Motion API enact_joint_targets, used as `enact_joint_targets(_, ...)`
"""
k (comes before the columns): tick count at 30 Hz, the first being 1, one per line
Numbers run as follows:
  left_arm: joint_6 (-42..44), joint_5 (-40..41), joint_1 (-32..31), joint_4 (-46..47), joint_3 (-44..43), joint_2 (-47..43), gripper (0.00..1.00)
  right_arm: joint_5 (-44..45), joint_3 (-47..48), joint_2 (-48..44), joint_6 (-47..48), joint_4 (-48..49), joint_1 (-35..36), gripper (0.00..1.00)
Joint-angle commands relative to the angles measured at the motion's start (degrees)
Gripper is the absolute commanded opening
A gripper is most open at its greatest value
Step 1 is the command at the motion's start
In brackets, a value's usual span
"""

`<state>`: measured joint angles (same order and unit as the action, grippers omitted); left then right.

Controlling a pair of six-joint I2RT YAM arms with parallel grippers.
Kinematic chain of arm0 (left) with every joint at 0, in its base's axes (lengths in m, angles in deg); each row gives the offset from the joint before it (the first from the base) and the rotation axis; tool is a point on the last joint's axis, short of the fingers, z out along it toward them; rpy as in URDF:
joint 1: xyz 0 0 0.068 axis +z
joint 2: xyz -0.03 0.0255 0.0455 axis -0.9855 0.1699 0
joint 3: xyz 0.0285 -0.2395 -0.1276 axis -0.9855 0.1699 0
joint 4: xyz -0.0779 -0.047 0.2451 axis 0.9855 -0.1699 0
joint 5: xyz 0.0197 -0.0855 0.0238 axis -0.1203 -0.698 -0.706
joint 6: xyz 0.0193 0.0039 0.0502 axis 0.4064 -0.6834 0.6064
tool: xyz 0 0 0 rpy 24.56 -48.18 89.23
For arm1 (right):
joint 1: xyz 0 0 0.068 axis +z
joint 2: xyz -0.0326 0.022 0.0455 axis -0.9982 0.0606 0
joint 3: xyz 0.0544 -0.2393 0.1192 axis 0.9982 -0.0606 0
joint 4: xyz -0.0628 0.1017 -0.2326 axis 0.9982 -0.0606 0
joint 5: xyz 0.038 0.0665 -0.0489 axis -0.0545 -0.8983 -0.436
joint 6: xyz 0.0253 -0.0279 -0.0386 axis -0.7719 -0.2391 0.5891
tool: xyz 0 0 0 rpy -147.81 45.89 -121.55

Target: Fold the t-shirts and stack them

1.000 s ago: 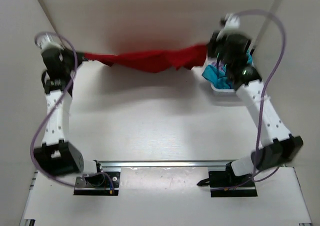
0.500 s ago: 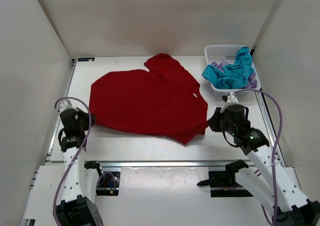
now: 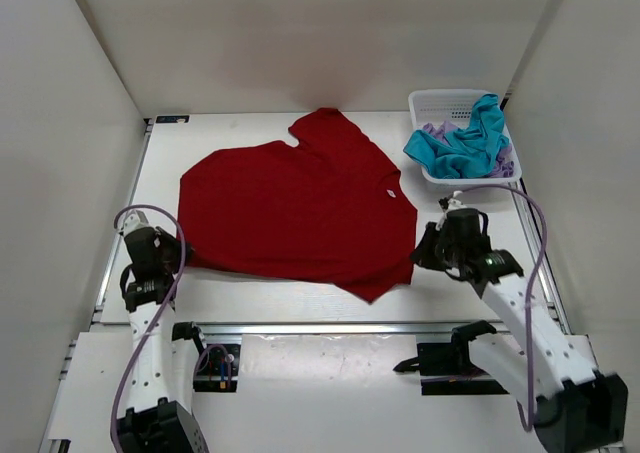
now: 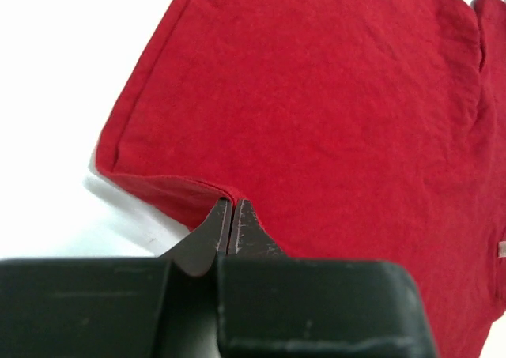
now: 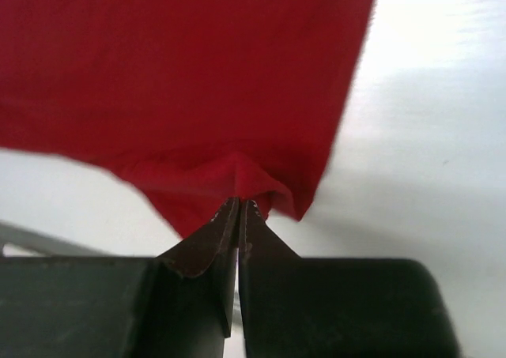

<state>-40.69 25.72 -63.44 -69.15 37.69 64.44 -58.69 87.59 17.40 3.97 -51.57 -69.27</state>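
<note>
Down from mid-air, the red t-shirt (image 3: 300, 208) now lies flat on the bench (image 3: 250, 298). My left hand (image 4: 229, 208) pinches the near hem corner and my right hand the near shoulder, jaws pressed together. Spreading seems done, folding next; the teal t-shirt (image 3: 460, 148) and lavender t-shirt (image 3: 435, 130) wait in the basket (image 3: 440, 101).

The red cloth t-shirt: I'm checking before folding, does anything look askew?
The deep red cloth t-shirt lies spread but slanted; its near hem corner and near shoulder pucker where the left end effector and right end effector pinch them.
</note>
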Motion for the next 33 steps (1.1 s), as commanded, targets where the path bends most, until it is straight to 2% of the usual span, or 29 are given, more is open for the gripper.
enact_joint_targets(1, -0.67, 0.46, -0.17, 2.86, -2.79, 2.85, 0.00, -1.84, 4.67, 7.33, 2.06, 11.34, -3.01, 0.00)
enact_joint_targets(6, -1.46, -2.88, 3.61, 6.38, -3.93, 9.79, 0.00, 4.04, 14.09, 21.29, 3.65, 17.07, -1.35, 0.00)
enact_joint_targets(11, -3.92, -3.14, 3.88, 10.42, -4.72, 13.92, 0.00, 3.26, 21.90, 34.13, 3.83, 21.91, -3.63, 0.01)
enact_joint_targets(14, -4.71, -1.39, 2.83, 12.27, -5.51, 16.74, 0.00, 3.25, 25.86, 38.79, 4.27, 23.92, -4.60, 0.01)
enact_joint_targets(25, -6.39, 0.11, 2.56, 19.48, -9.99, 33.07, 0.00, 2.29, 44.40, 58.13, 6.64, 22.09, -5.30, 0.00)
enact_joint_targets(33, -9.99, -3.92, 5.02, 22.64, -13.07, 40.82, 0.05, 2.64, 53.55, 65.26, 7.52, 18.57, -6.09, 0.00)
